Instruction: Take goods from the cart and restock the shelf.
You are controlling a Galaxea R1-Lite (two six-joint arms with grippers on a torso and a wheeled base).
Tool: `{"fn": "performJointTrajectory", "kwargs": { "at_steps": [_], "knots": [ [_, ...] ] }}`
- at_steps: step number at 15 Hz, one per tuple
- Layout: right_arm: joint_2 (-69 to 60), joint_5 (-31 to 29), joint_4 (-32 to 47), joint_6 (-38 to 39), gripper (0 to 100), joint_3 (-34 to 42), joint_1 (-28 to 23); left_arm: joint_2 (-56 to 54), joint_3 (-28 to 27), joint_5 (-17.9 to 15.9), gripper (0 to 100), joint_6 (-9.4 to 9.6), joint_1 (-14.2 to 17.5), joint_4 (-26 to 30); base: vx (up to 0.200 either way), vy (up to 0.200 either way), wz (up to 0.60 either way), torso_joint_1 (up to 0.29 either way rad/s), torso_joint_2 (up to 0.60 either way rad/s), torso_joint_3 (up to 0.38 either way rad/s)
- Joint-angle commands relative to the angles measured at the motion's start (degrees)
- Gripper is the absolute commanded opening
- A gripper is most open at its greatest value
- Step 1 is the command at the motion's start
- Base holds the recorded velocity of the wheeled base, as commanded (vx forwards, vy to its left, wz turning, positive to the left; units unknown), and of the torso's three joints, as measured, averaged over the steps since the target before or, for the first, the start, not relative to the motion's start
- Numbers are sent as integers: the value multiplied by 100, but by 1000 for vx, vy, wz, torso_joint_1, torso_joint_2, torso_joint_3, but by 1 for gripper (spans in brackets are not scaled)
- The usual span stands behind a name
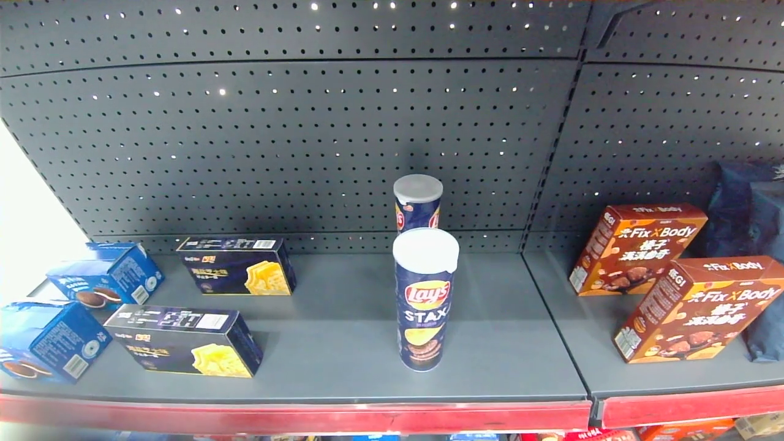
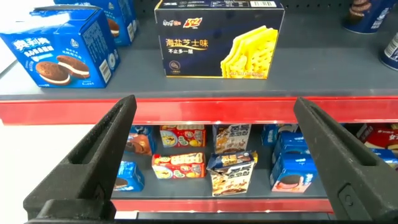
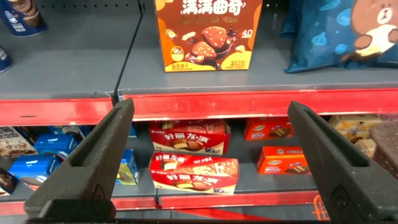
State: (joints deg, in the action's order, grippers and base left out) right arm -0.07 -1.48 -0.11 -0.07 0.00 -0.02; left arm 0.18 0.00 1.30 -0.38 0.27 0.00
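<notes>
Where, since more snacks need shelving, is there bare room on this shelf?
Widest bare patch: between the brown boxes and the chip cans. Another lies between the cans and the dark boxes. Crowded: the left end by the blue boxes, and the right end, where brown boxes crowd the bags.

A chip can [image 1: 425, 300] stands upright before a second can [image 1: 418, 205].

Bold printed lettering marks the front chip can [image 1: 425, 300], a brown box [image 1: 695, 309] and a blue box [image 2: 59, 46].
</notes>
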Motion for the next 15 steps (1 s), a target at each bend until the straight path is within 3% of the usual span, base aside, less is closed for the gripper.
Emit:
{"fn": "performJointTrajectory", "kwargs": {
  "at_steps": [1, 15],
  "knots": [
    [7, -2, -7, -1, 100, 0, -6, 8, 0, 10, 100, -15, 0, 0, 0, 0, 0, 0, 0, 0],
    [7, -2, -7, -1, 100, 0, -6, 8, 0, 10, 100, -15, 0, 0, 0, 0, 0, 0, 0, 0]
  ]
}}
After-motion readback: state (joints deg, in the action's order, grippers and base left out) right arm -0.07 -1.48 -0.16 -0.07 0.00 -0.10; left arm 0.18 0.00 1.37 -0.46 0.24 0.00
